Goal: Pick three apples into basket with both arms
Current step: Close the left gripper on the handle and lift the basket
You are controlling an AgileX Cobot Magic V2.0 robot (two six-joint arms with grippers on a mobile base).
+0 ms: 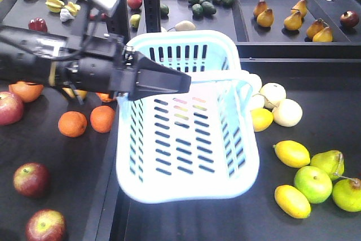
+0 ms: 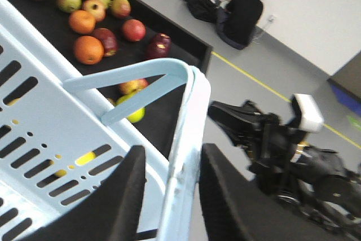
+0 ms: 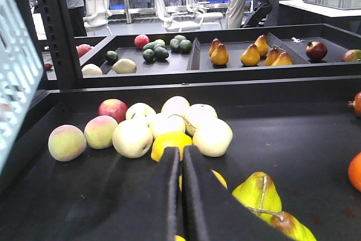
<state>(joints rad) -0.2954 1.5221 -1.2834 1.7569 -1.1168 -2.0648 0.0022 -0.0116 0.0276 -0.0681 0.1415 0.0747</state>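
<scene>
The pale blue basket [image 1: 186, 187] hangs tilted above the gap between two bins, and nothing lies in it. My left gripper [image 1: 189, 83] reaches in from the left and is shut on the basket's handle, one finger on each side of the band. Its band handle [image 2: 130, 74] is held between the jaws. Two dark red apples [image 1: 31, 179] [image 1: 45, 225] lie in the left bin below the arm. My right gripper [image 3: 181, 150] is shut with nothing in it, low over the right bin and facing a lemon [image 3: 169, 142]. It does not show in the exterior view.
Oranges [image 1: 72, 123] and a pinker apple [image 1: 8, 107] share the left bin. Pale peaches [image 3: 132, 137], lemons [image 1: 291, 153] and green pears [image 1: 313, 183] fill the right bin. Raised back trays hold pears [image 1: 265, 16] and avocados [image 1: 203, 1]. A black upright post [image 3: 53, 26] stands by the basket.
</scene>
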